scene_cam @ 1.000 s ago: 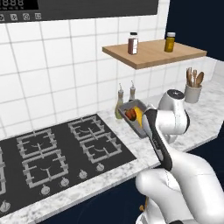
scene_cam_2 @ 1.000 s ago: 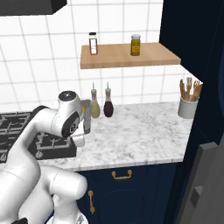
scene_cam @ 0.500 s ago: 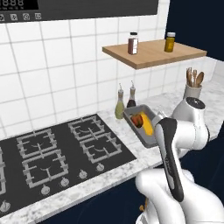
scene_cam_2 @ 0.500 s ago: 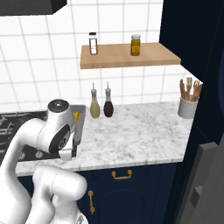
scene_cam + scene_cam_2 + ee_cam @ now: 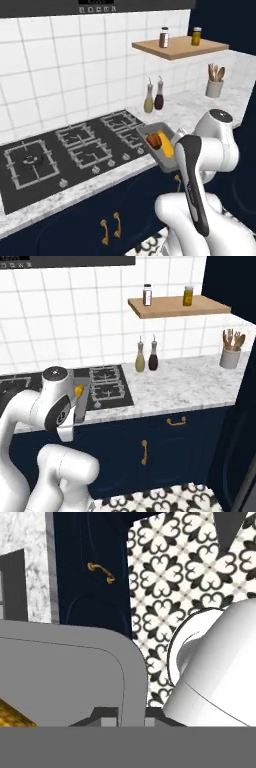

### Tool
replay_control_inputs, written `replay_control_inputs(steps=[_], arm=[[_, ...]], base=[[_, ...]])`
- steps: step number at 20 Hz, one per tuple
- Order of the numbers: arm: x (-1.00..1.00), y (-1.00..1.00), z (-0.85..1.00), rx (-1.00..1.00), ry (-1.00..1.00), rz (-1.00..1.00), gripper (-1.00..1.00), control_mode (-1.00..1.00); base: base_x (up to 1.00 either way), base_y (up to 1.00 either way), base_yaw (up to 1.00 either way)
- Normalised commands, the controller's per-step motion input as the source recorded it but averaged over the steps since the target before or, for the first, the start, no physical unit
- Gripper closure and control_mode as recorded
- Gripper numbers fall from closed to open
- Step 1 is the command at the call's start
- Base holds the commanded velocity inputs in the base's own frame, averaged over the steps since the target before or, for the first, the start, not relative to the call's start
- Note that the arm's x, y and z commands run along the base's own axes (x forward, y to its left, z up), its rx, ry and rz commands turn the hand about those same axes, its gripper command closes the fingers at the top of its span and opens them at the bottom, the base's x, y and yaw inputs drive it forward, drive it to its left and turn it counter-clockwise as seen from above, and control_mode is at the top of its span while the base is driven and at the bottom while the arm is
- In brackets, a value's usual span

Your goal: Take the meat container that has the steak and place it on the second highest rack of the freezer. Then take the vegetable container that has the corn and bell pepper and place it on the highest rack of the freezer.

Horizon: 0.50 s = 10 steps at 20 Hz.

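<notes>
The vegetable container [image 5: 159, 146] is a grey tray with a red bell pepper [image 5: 153, 140] and yellow corn [image 5: 168, 148] inside. It hangs in the air at the counter's front edge, beside the stove. My gripper [image 5: 176, 134] is shut on its rim, mostly hidden behind my arm. The right base view shows the vegetable container [image 5: 83, 399] edge-on, with corn [image 5: 79, 390] peeking over its wall. In the hand view, the container's grey wall [image 5: 65, 672] sits between my fingertips [image 5: 104, 714], above cabinet doors and patterned floor. The meat container is out of view.
A black gas stove [image 5: 75, 150] lies in the marble counter [image 5: 190, 383]. Two bottles [image 5: 146, 356] stand by the tiled wall, with a utensil holder [image 5: 230, 353] further right. A wooden shelf [image 5: 177, 306] carries two jars. Navy cabinets [image 5: 165, 451] sit below, and a tall dark unit [image 5: 246, 406] stands at right.
Both base views have drawn back from the counter, showing cabinets and floor, so the base has driven. The container has come off the counter and stays held in the gripper.
</notes>
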Motion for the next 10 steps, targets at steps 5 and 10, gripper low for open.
replay_control_inputs(steps=[5, 10], arm=[[0.00, 0.00, 0.00, 0.00, 0.00, 0.00, 1.00, 1.00], [0.00, 0.00, 0.00, 0.00, 0.00, 0.00, 1.00, 1.00]], base=[[-0.96, 0.51, -0.80], [-0.69, 0.31, -0.93]])
